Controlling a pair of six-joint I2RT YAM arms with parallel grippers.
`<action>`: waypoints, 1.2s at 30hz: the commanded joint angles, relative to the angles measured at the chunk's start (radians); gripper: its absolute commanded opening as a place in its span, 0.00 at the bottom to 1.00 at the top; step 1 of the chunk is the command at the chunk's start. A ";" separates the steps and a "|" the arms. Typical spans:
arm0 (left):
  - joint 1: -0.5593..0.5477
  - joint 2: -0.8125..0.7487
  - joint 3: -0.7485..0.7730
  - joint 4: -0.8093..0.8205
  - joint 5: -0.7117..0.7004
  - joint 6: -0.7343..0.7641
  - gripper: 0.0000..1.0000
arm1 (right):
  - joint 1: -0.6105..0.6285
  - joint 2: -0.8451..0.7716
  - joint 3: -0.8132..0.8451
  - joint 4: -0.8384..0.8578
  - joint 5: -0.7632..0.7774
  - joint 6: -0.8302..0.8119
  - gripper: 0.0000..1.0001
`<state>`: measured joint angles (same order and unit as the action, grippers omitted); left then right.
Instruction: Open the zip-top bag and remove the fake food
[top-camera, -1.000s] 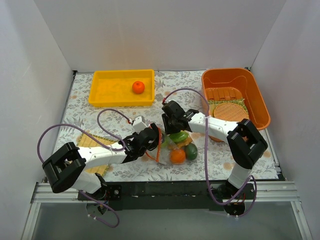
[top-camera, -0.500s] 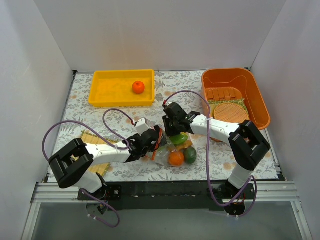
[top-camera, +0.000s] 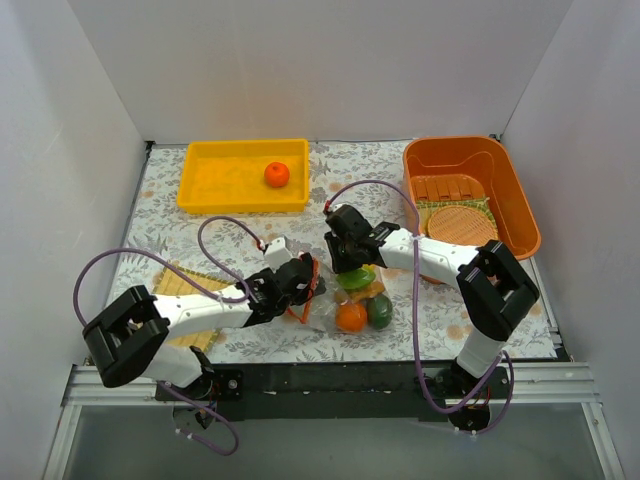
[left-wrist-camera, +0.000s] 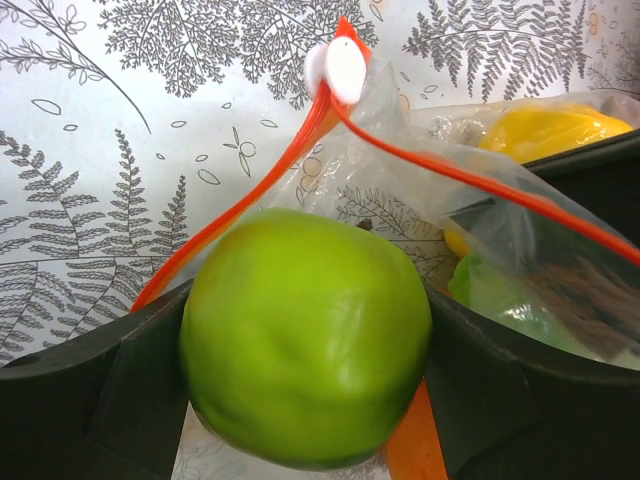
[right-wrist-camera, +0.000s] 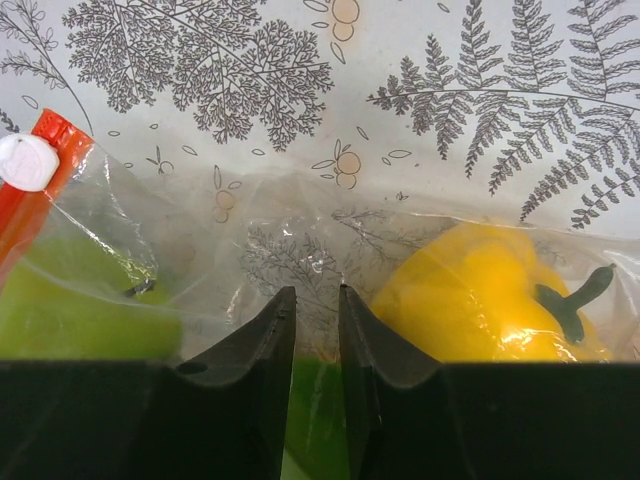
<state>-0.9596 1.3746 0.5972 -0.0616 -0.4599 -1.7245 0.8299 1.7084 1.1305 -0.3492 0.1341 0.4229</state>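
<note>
The clear zip-top bag (top-camera: 352, 300) lies at the table's front middle, with an orange ball (top-camera: 351, 316), a dark green piece (top-camera: 380, 311) and a light green piece (top-camera: 356, 279) inside. My left gripper (top-camera: 298, 282) is shut on a bright green ball (left-wrist-camera: 305, 335) at the bag's open mouth, between the orange-red zip strips (left-wrist-camera: 245, 205) below the white slider (left-wrist-camera: 340, 65). My right gripper (right-wrist-camera: 312, 295) is pinched shut on the bag's clear film (right-wrist-camera: 300, 250), beside a yellow pepper piece (right-wrist-camera: 490, 295). In the top view the left gripper hides the ball.
A yellow tray (top-camera: 215, 180) at the back left holds one orange ball (top-camera: 277, 174). An orange basket (top-camera: 520, 205) at the back right holds wooden slats and a round woven disc. A straw mat (top-camera: 183, 283) lies under my left arm.
My left gripper pushed right toward the bag's mouth, then drew back a little to the left with the zip strip trailing. The bag and its pieces shifted slightly. My right gripper stayed put.
</note>
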 joint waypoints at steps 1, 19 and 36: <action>-0.002 -0.098 0.003 -0.066 -0.010 0.031 0.47 | -0.017 -0.009 0.025 -0.023 0.064 -0.022 0.31; 0.139 -0.324 0.162 -0.440 -0.073 0.011 0.44 | -0.045 -0.104 0.015 -0.017 0.121 -0.033 0.30; 0.677 0.389 0.705 -0.110 0.239 0.247 0.44 | -0.045 -0.177 0.078 -0.060 0.059 -0.056 0.31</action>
<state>-0.3721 1.6341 1.2121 -0.2451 -0.3054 -1.5173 0.7864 1.5921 1.1687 -0.3973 0.2161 0.3851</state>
